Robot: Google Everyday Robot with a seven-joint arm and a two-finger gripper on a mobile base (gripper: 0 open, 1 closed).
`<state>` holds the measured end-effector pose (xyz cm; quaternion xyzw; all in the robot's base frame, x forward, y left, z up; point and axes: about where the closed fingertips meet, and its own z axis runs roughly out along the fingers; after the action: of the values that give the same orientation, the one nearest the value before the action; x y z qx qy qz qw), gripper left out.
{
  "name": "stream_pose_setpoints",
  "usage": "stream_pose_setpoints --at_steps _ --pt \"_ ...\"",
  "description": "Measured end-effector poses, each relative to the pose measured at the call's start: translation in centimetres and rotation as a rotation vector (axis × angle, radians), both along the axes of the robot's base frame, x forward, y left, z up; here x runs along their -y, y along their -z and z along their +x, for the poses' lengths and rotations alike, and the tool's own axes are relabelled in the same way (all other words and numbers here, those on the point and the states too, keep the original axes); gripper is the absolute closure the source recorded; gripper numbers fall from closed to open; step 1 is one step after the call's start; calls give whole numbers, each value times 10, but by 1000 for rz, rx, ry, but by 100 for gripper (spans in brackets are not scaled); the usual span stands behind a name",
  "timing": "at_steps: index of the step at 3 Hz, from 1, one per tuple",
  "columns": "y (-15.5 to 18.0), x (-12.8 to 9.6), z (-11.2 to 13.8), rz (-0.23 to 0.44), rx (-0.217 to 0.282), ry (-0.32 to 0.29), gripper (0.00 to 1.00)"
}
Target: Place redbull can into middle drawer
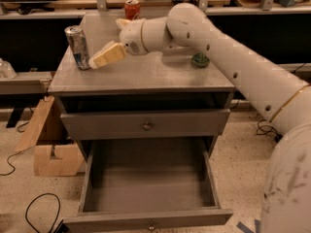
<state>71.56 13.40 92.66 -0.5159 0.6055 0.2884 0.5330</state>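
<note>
The redbull can [77,47], slim and silver-and-blue, stands upright at the left edge of the grey cabinet top [146,74]. My gripper [104,56], with cream-coloured fingers, reaches in from the right and sits just right of the can, tips close to its lower half. The middle drawer [148,183] is pulled fully out below, a deep grey tray with nothing in it, a small knob on its front. The upper drawer [146,124] is nearly closed.
A red cola can [131,8] stands at the back of the top. A green can [199,59] is mostly hidden behind my arm at the right. A cardboard box [48,144] leans on the floor to the left. Cables lie on the floor.
</note>
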Motion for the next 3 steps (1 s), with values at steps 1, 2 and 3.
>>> stream_pose_setpoints --at_steps 1,2,3 --pt "31 -29 26 79 -43 10 0" --pt "47 -60 50 130 -57 -7 0" --pt "39 -94 68 172 -48 -43 3"
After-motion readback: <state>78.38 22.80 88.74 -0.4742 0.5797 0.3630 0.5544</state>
